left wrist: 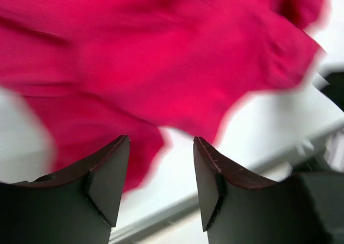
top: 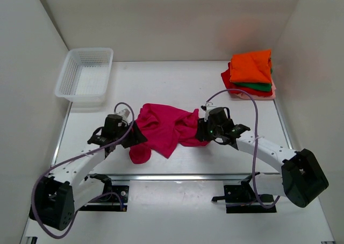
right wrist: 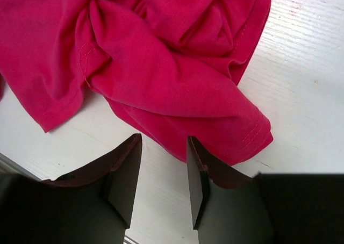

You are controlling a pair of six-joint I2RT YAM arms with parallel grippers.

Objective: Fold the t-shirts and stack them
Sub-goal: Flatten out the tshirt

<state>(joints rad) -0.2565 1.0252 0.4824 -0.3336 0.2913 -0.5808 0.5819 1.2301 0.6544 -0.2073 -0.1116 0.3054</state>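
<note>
A magenta-pink t-shirt [top: 164, 127] lies crumpled on the white table between my two arms. My left gripper [top: 137, 136] is at its left edge, open and empty; in the left wrist view the cloth [left wrist: 161, 56] is blurred just beyond the fingertips. My right gripper [top: 199, 130] is at the shirt's right edge, open and empty; in the right wrist view a hemmed fold of the shirt [right wrist: 177, 83] lies just ahead of the fingers. A stack of folded t-shirts [top: 251, 73], orange on top, then green, red and pale pink, sits at the back right.
A white mesh basket [top: 85, 75] stands at the back left. White walls enclose the table on three sides. A metal rail [top: 177, 176] runs along the table's near edge.
</note>
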